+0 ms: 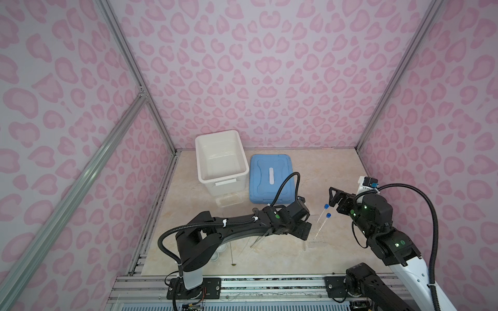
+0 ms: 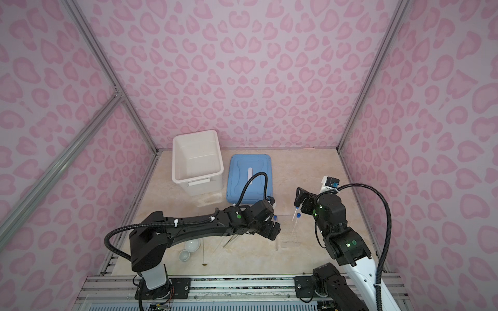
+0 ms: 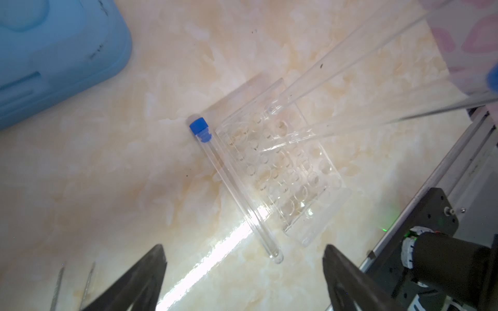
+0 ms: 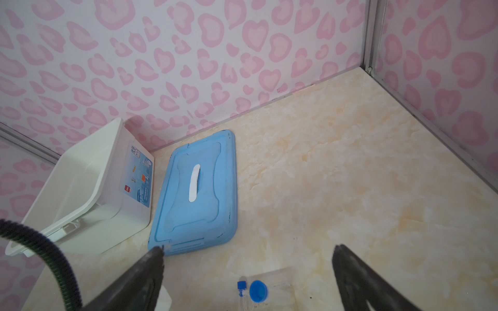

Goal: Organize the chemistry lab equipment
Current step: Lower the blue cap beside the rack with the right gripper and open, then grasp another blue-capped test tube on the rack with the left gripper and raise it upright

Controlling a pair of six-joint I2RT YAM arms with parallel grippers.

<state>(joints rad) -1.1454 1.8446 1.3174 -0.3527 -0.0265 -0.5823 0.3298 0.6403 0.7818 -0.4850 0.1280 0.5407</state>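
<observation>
- Clear plastic formed the rack [image 3: 277, 167], which sat on the marbled table [image 3: 107, 175] at the centre of the left wrist view.
- Two capped tubes [image 1: 328, 215] stood tilted in the rack's holes, right of centre in both top views.
- A third tube [image 3: 234, 188] lay flat on the table right alongside the rack's long edge, its blue cap towards the middle of the frame.
- The left gripper [image 3: 244, 247] hung at the bottom of that frame over the lying tube's bare end, its fingers spread wide and holding nothing.
- The right gripper [image 4: 248, 249] was likewise released and empty, with the standing tubes' blue caps low in the frame between its fingers.
- Two white dishes [image 2: 192, 244] sat close together at the lower left of the table in a top view, partly under the left arm.
- The thin rod [image 2: 204, 253] and the tweezers [image 2: 229, 241] lay just right of them.
- A white bin [image 1: 199, 159] and a blue lid [image 1: 270, 177] sat side by side near the back wall.
</observation>
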